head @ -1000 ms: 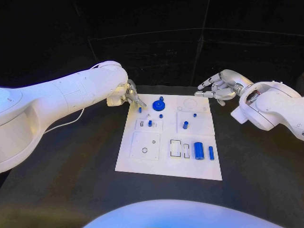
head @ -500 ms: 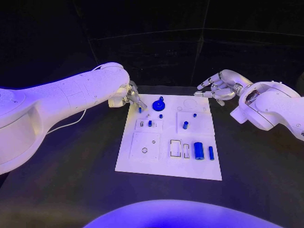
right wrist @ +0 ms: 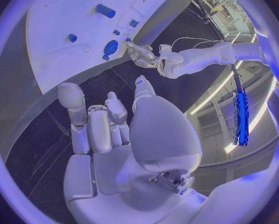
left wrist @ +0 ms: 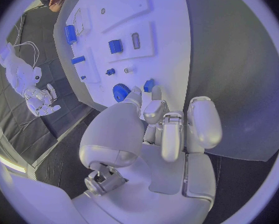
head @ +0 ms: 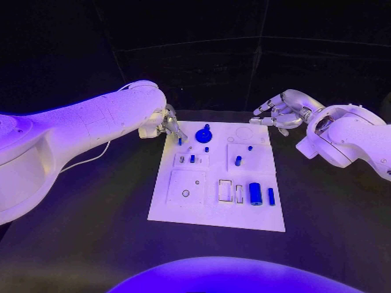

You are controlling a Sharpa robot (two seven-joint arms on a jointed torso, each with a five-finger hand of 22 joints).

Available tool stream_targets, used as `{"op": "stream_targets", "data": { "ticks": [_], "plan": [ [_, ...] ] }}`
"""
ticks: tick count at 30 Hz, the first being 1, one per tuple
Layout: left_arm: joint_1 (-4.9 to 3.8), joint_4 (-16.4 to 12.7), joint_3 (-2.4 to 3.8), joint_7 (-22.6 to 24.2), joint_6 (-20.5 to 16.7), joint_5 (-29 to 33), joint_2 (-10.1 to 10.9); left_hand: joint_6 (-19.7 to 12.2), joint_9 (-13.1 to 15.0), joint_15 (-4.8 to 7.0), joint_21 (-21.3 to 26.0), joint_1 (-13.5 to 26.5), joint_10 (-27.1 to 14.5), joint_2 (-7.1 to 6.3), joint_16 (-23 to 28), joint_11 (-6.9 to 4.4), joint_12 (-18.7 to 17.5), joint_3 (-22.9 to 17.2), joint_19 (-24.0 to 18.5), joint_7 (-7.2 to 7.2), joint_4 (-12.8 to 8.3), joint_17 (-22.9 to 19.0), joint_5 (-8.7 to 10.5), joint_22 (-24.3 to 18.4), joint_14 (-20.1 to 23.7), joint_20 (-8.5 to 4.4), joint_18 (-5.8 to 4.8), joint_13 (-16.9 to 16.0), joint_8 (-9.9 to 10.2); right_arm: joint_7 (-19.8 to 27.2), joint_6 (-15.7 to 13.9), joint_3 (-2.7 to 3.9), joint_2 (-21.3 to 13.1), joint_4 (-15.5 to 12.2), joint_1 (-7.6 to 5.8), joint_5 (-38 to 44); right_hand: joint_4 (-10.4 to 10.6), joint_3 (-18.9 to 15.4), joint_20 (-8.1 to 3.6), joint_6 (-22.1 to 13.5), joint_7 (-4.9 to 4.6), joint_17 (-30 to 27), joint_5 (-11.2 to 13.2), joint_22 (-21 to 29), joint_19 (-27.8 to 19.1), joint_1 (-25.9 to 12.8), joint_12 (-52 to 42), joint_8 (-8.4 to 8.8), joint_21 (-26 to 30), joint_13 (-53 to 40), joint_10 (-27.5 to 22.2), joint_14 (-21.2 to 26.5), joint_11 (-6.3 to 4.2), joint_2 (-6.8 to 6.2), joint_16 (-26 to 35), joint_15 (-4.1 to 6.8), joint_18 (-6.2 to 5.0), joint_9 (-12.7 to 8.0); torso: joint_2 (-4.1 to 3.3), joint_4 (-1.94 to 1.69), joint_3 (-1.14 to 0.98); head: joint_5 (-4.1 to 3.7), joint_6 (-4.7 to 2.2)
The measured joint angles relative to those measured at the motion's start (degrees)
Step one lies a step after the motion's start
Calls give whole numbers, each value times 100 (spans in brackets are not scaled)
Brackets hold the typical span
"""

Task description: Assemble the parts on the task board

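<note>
The white task board [head: 189, 204] lies mid-table. Standing or lying on it are a round blue knob [head: 204, 134], small blue pegs [head: 237, 160] and a blue cylinder [head: 256, 194]. My left hand [head: 167, 124] hovers at the board's far left corner, fingers curled in. Its fingertips are close to a small blue peg [head: 179, 141], which the left wrist view shows on the board in front of the fingers, beside the knob [left wrist: 120, 91]. My right hand [head: 278, 113] hangs past the board's far right corner, fingers apart and holding nothing; the right wrist view shows that hand [right wrist: 108, 124] beside the board [right wrist: 58, 15].
A black table [head: 90, 201] surrounds the board. White outlined recesses [head: 225, 190] sit beside the cylinder, and a slim blue part [head: 271, 195] lies to its right. A thin cable [head: 81, 160] trails under my left arm.
</note>
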State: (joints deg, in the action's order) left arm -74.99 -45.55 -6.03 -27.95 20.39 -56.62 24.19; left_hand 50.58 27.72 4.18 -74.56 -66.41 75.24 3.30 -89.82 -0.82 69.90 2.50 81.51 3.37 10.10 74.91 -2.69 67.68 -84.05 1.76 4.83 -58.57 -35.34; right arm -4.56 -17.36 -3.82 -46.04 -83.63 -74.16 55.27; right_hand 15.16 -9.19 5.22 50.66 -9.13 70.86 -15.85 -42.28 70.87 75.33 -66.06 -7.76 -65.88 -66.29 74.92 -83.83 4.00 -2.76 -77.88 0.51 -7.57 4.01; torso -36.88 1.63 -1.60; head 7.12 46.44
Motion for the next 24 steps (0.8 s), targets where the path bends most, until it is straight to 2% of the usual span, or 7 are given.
{"op": "stream_targets", "data": {
  "ticks": [7, 14, 22, 24],
  "plan": [
    [1, 0, 0, -9, 8, 0, -8, 0, -25, 0, 0, -268, 0, 105, 0, 0, 0, -89, 0, 0, -183, 0, 0, 11, 0, 0, 0, 6, 0, 0, 0, 0, 2, 0, 0, 0, 16, -16, 0, 0, 0, 0, -33, 0, 0, 22, -21, 0, 0, 0, 0, 0, 0, 22, 0, 0, 0, 0, -1, 0, 1, -2, 8],
    [1, -7, 0, -10, 12, -1, -14, 0, -47, 0, 0, -438, 0, 151, 0, 0, 0, -166, 0, 0, -323, 0, 0, 23, 0, 0, 0, 7, 0, 0, 0, 0, 4, 0, 0, 0, 16, -16, 0, 0, 0, 7, -33, 0, 0, 23, -21, 0, 0, 0, 0, 0, 0, 23, 0, 0, 0, 0, -2, -1, 1, -10, 21],
    [1, -45, 0, -6, 26, -1, -15, 17, -63, 0, -27, -536, 1, 196, 0, -1, 0, -238, 0, -18, -396, 0, 0, 45, 0, 0, 0, 6, 1, -1, 0, 0, 5, 0, 0, -1, 16, -16, 0, 0, 0, 6, -33, 0, 0, 22, -21, 0, 0, 0, 0, 0, 0, 23, 0, 0, 1, 0, -1, -4, 2, -5, 31],
    [4, -58, 0, -2, 26, 2, -12, 43, -68, 0, -27, -682, 23, 294, 0, -23, 0, -334, 0, -44, -492, 0, 2, 58, 0, 0, 0, 3, -31, -1, 0, 0, 5, 0, 0, -1, 16, -16, 0, 0, 0, 6, -33, 0, 0, 22, -21, 0, 0, -1, 0, 0, 0, 23, 0, 0, 0, 0, -1, -5, 2, -3, 31]
  ]
}}
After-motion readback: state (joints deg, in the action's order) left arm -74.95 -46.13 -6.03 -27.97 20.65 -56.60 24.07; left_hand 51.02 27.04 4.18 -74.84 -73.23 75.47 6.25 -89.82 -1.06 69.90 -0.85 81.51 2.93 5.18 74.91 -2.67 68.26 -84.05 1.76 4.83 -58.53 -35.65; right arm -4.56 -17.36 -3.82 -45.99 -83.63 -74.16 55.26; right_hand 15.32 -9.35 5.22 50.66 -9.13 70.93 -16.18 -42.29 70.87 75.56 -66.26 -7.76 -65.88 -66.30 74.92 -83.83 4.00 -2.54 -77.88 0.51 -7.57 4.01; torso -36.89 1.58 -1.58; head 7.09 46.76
